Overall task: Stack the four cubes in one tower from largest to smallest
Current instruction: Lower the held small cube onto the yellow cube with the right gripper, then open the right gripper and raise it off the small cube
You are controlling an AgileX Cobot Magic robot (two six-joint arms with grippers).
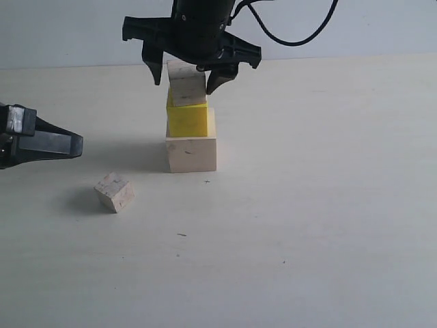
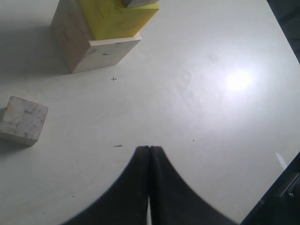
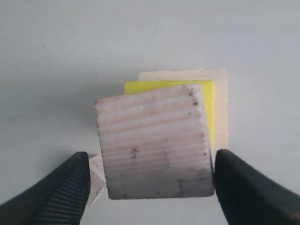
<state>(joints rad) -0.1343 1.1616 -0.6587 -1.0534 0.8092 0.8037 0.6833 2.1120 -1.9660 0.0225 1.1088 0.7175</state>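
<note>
Upper centre of the exterior view, the right tool (image 1: pixel 186 83) stands wide open astride the grainy wooden cube (image 1: pixel 187 94), not gripping it. That cube sits twisted on the yellow cube (image 1: pixel 186 121), which rests on the large pale cube (image 1: pixel 192 154). The small cube (image 1: pixel 114 192) lies lower left on the counter (image 1: pixel 307 219). At the left edge, the left tool (image 1: pixel 76 145) is closed and empty.

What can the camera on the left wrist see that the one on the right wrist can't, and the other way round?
Only the left wrist view: the left fingers pressed shut, and the whole small cube lying on the table, apart from the stack. Only the right wrist view: the ridged top of the grainy cube, with the right fingers spread either side. Both: the yellow cube on the large cube.
</note>
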